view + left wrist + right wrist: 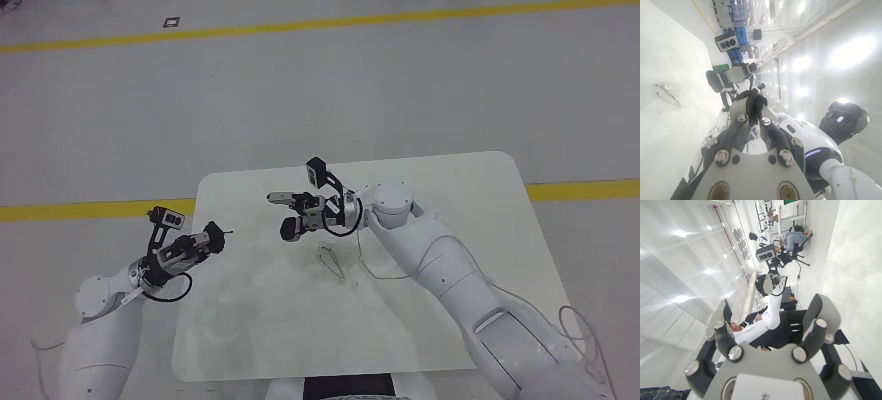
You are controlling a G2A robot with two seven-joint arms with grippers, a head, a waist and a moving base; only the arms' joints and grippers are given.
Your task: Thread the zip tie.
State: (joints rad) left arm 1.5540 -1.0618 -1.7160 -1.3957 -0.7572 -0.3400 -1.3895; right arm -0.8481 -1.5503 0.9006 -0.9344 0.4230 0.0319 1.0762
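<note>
The zip tie [331, 260] is a thin dark strip bent into a narrow V, lying flat on the white table [460, 200] near its middle. In the left wrist view the zip tie [668, 94] lies alone on the table, touched by nothing. My right gripper [284, 214] hovers open above the table, just left of and behind the tie; in its own view the right gripper [770, 308] has nothing between its fingers. My left gripper [218, 238] hangs by the table's left edge, well away from the tie. Its black-padded fingers [750, 103] are pressed shut together.
The table's top [668, 47] is bare around the tie. A thin pale cable [372, 272] trails from the right arm onto the table just right of the tie. Yellow floor lines [300, 25] run behind the table.
</note>
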